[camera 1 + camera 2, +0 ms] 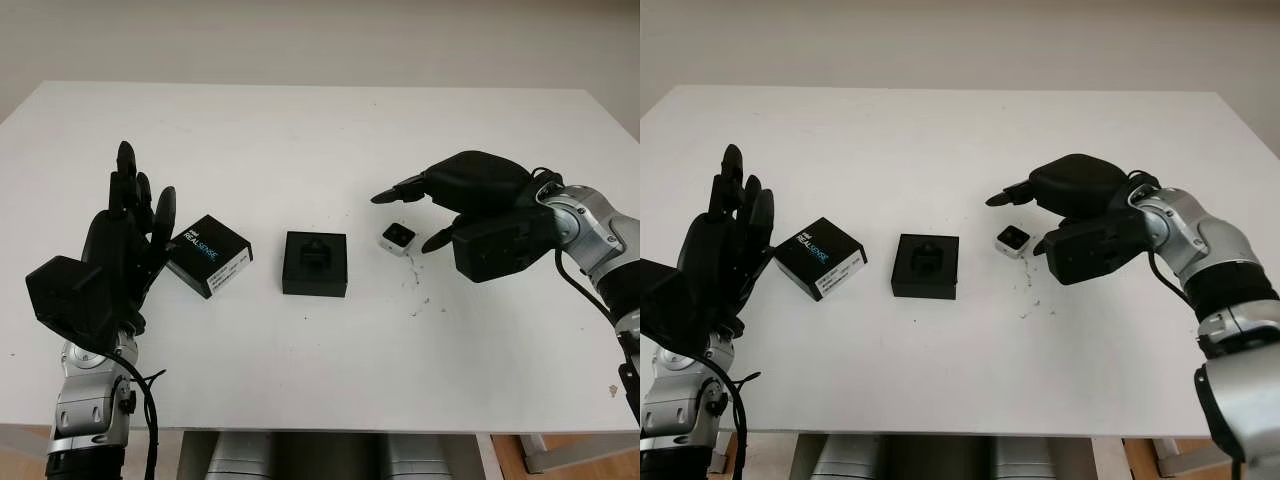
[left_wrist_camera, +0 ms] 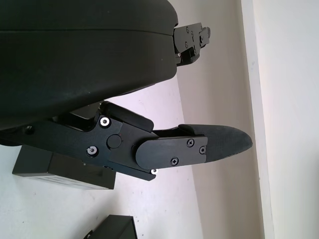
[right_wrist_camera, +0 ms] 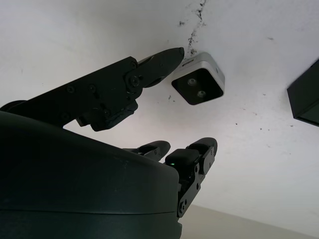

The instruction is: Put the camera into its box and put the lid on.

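Right hand (image 1: 455, 215) at right of centre, empty with fingers (image 3: 158, 59) wide either side of the small silver camera (image 1: 397, 237), one tip just beside its edge, seemingly set for a pinch; camera flat on the white counter (image 1: 330, 120), right of the open black box (image 1: 315, 263) at mid-frame. Left hand (image 1: 120, 245) at lower left, upright and empty, fingers wide, just beside the printed black lid (image 1: 209, 254), probably waiting for the closing step. Nothing between camera and box, only dark specks (image 1: 418, 290) on the counter below the camera.
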